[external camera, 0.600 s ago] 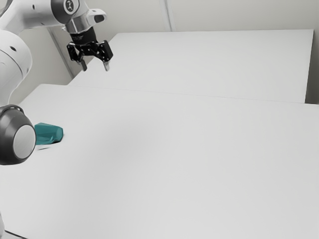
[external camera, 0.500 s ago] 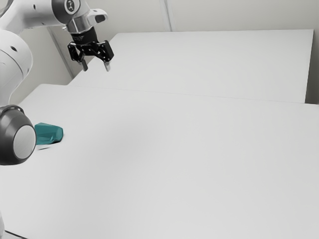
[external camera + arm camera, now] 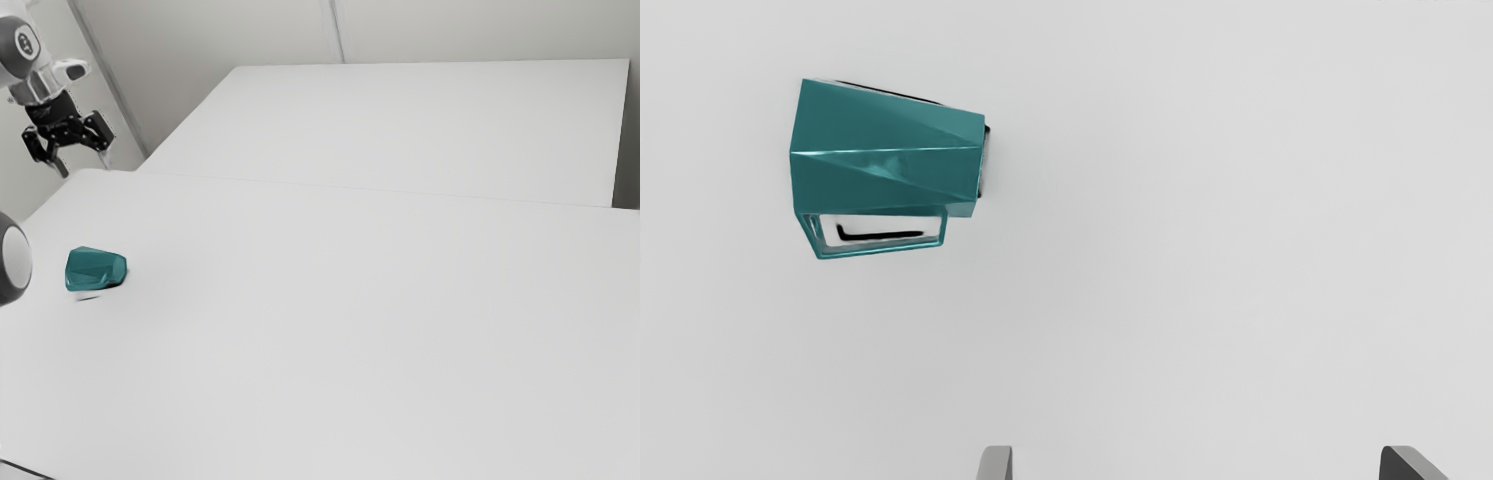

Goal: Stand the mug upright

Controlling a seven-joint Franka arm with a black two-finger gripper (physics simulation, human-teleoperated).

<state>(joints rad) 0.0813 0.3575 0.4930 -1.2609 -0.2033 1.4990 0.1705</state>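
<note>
At the exterior view's left, a sideways teal mug [image 3: 96,269] looks rigid, best gripped mid-body. The gripper [image 3: 84,169] hangs open, empty.

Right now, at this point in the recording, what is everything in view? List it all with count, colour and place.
Faceted mug: one, teal, lying on its side on the table, handle on the side nearer the gripper's fingers
Table: one, white, under the mug
Flat surface: one, white, beyond the thin line at the table's far side
Wall: grey-white, behind, count unclear
Thin cable-like line: one, dark, exterior view's lower left corner
Arm: one, white with dark grey joints, exterior view's left edge
Two-finger gripper: one, black with grey fingertips, exterior view's upper left, fingers apart
</note>
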